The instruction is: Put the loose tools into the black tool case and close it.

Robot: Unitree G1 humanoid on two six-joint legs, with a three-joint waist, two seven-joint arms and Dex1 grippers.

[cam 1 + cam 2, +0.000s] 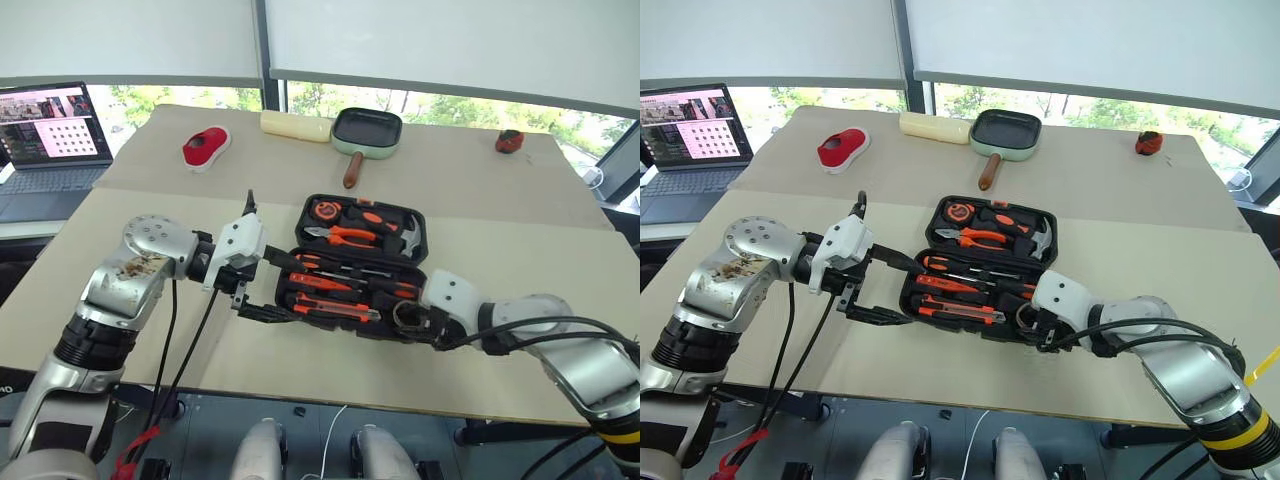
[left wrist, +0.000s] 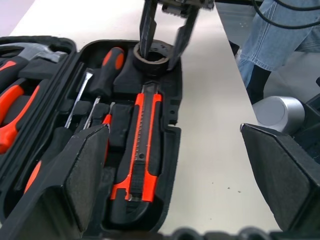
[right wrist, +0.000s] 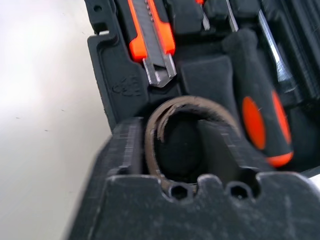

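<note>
Crowded at the case's near end

My right gripper point(image 2: 164, 37) straddles the tape roll point(image 2: 152, 59); bare worktop point(image 1: 300, 365) lies open in front of the black tool case point(image 1: 352, 270).

Daylight comes through the windows point(image 1: 330, 95) at twelve o'clock, under half-drawn blinds, and lights the desk point(image 1: 480, 180) evenly and brightly. Shadows are soft and short, lying close under the arms. The laptop screen point(image 1: 55, 125) at ten o'clock glows. In the right wrist view the near parts are blurred and out of focus, and the desk surface there is washed pale by glare.
</note>
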